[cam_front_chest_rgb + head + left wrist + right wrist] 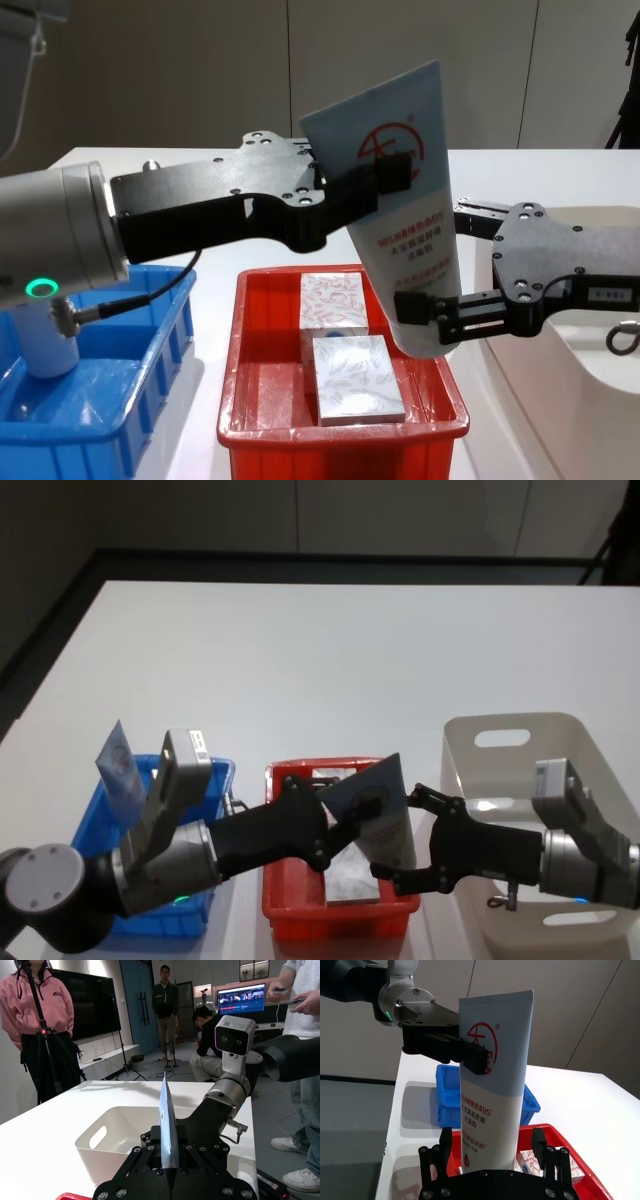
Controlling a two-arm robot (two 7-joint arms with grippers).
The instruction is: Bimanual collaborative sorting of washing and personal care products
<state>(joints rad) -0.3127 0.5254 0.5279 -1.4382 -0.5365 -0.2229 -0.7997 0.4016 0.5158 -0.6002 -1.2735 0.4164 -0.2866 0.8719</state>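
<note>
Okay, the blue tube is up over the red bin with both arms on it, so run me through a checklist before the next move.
1. Left pincer grip on the tube: ok, clamped across the logo.
2. Right pincer placed at the tube's lower end: ok, it straddles it.
3. Right pincer shut on the tube: not ok, gaps show on both sides.
4. Tube clear of the boxes in the red bin: ok, it appears held above them.
5. Tube's cap end: cannot tell, hidden behind the right pincer.
6. White bin on the right arm's side: ok.
</note>
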